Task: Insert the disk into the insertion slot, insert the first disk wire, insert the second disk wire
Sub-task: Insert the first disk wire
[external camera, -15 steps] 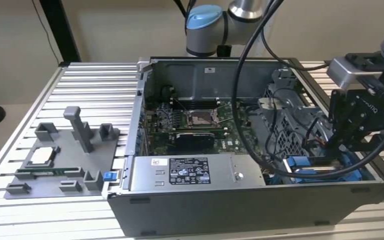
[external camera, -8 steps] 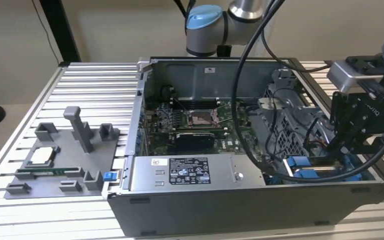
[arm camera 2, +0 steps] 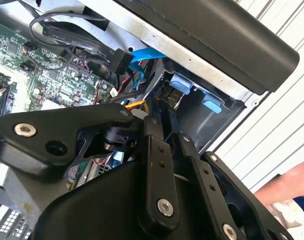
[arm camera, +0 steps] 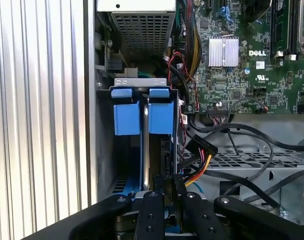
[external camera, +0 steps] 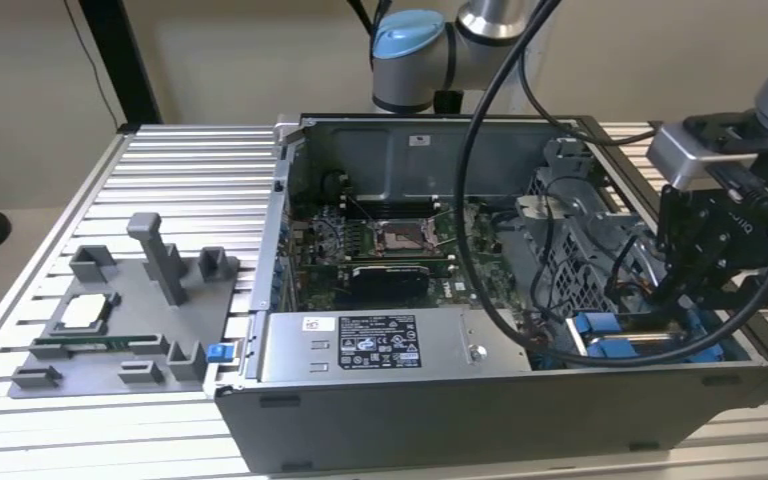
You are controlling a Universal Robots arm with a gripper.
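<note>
Standing on edge in the insertion slot, the disk shows in the first wrist view as a thin silver-grey metal strip. Bright blue plastic lies on both sides of it, each piece capped by a small blue tab. I cannot tell which blue parts are the disk's frame and which are the slot's rails.

The gripper sits at the disk's near end, its black fingers drawn in narrow and closed on a black cable connector at that end. In the second wrist view the gripper reaches into the grey sheet-metal bay, close to two blue tabs.

A black power connector with yellow, red and black wires hangs loose just beside the slot, with the green motherboard beyond it.

In the exterior view the gripper hangs over the blue-railed corner of the open computer case, at the exterior view's right. The grey power-supply box lies next to that corner. The case rests on a slatted metal table, and a grey fixture tray sits right beside the case, at the exterior view's left.
</note>
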